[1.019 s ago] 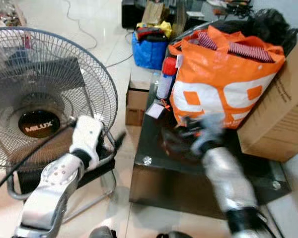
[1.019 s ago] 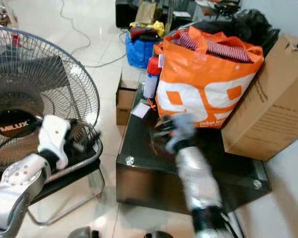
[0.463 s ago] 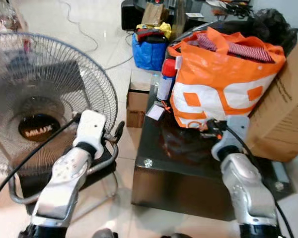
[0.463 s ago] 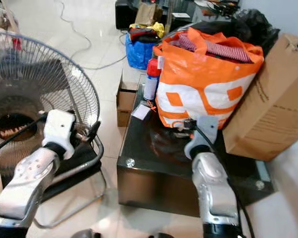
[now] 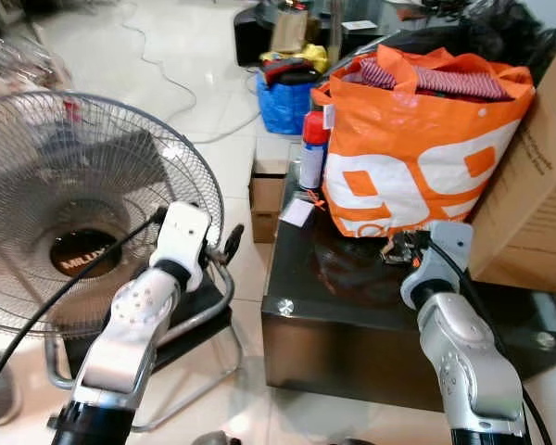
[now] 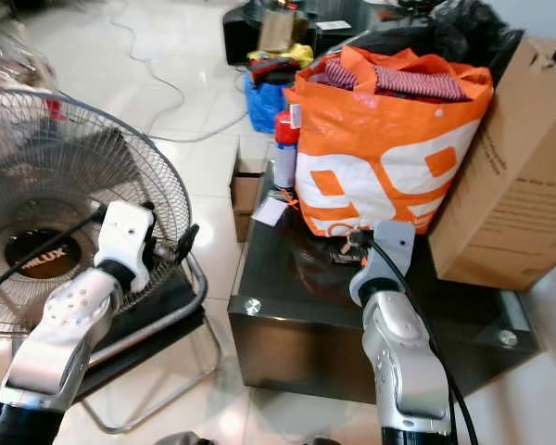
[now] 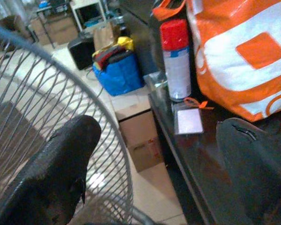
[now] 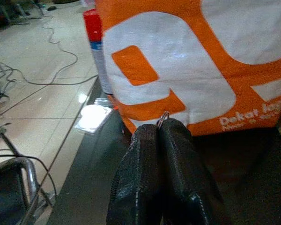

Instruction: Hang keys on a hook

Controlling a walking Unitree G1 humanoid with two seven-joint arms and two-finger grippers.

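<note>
My right gripper (image 5: 398, 248) hovers over the black glass table (image 5: 352, 315), just in front of the orange shopping bag (image 5: 417, 158). It is shut on a small bunch of keys (image 5: 403, 250). In the right wrist view the fingers (image 8: 145, 154) are pressed together and a metal key ring (image 8: 163, 116) peeks out at their tips. My left gripper (image 5: 230, 243) is raised beside the fan's grille, left of the table. Its fingers (image 7: 61, 164) stand wide apart with nothing between them.
A large standing fan (image 5: 74, 204) fills the left. On the table stand a red-capped spray can (image 5: 312, 148), a white card (image 5: 296, 212) and a big cardboard box (image 5: 537, 185). A small carton (image 5: 265, 190) and a blue bag (image 5: 285, 93) sit on the floor behind.
The right arm swung across from a blur to hold steady before the orange bag. The left arm rose slightly. The camera shifted a little.
</note>
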